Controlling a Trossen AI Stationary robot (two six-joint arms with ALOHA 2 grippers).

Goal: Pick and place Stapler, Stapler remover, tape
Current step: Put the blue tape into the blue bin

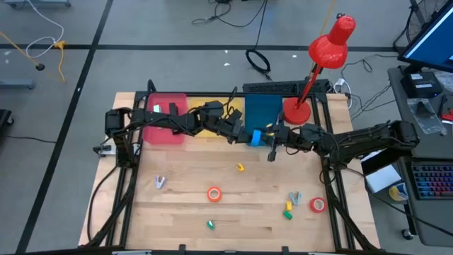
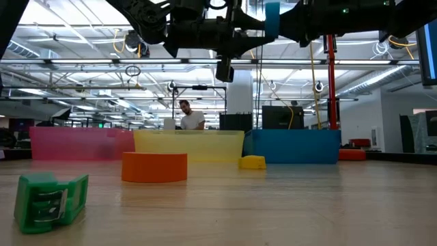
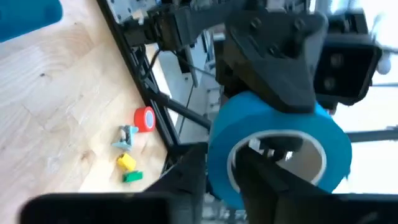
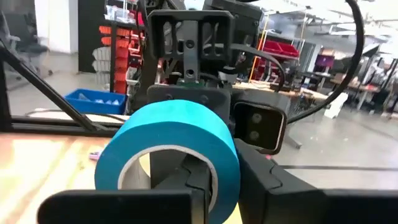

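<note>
Two claws [image 1: 246,136] [image 1: 265,136] pinch one glossy blue tape ring [image 1: 255,137] — midair.

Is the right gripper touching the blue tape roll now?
Touching. In the right wrist view, the right gripper has one finger inside the hole of the blue tape roll and one outside.

We are in a robotics lab or workshop hall: beyond the wooden bench [image 1: 233,202], the low view shows open ceiling trusses [image 2: 102,65] with strip lights and a person [image 2: 190,116] at a workstation mid-frame, and the high view shows cables [image 1: 42,46] on grey floor upper left and a monitor [image 1: 432,32] at right.
</note>
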